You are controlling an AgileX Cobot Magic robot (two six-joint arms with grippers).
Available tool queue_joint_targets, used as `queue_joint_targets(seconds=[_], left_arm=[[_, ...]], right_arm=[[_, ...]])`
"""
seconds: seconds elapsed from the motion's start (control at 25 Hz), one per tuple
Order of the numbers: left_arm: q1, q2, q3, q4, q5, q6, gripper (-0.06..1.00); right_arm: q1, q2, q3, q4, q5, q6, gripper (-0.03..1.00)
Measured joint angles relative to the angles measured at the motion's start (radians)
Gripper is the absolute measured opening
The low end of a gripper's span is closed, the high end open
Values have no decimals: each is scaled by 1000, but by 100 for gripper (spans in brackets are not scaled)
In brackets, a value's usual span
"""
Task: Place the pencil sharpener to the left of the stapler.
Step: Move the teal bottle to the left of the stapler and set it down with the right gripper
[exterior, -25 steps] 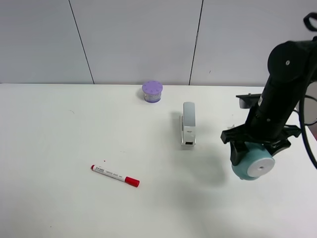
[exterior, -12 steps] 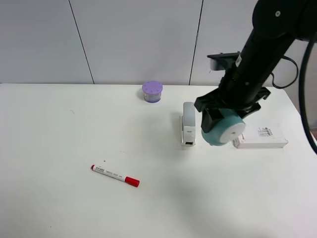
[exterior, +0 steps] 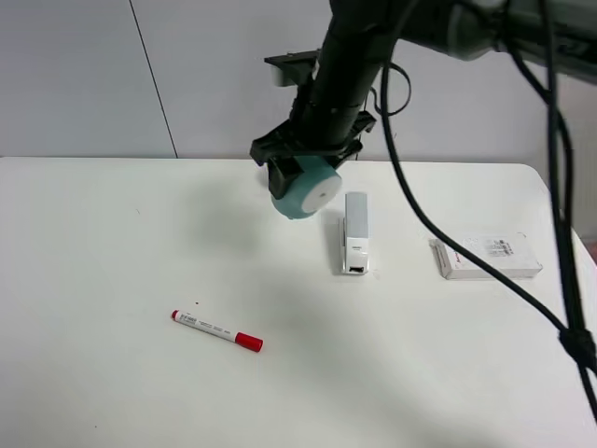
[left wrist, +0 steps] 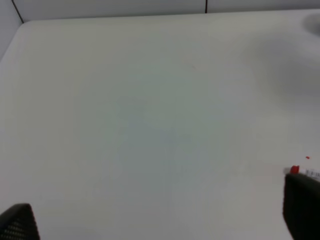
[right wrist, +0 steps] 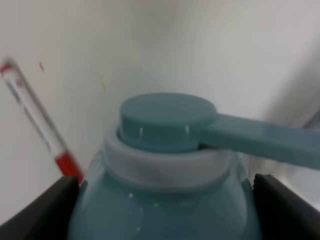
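Note:
The teal pencil sharpener (exterior: 306,193) hangs in the air with its flat white end facing the camera, held by my right gripper (exterior: 297,173), which is shut on it. It is just left of the far end of the white stapler (exterior: 355,233), which lies lengthwise on the table. In the right wrist view the sharpener (right wrist: 165,200) fills the frame, its teal crank (right wrist: 260,139) pointing sideways, between the dark fingers (right wrist: 47,210). My left gripper (left wrist: 160,222) is open over bare table; only its fingertips (left wrist: 302,205) show.
A red-capped marker (exterior: 216,330) lies at the front left, its end also showing in the left wrist view (left wrist: 300,171). A white printed box (exterior: 487,257) lies right of the stapler. My right arm (exterior: 350,65) reaches across the back middle, hiding what stands behind it.
My right gripper has carried the sharpener up and leftward, from the front right of the table, past the stapler, to a spot above the table at the stapler's left.

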Motion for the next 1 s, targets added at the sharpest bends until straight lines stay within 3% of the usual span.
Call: queue_joint_targets(seconds=[0.2,0.4,1.0], left_arm=[[0,0,0,0,0,0,99],[0,0,0,0,0,0,99],[0,0,0,0,0,0,99]], right_arm=[[10,132,-133,-17,-2,1,66],[2,199,-139,-103,-1,39,66],[-33,318,-140,-113,-1,41,66]])
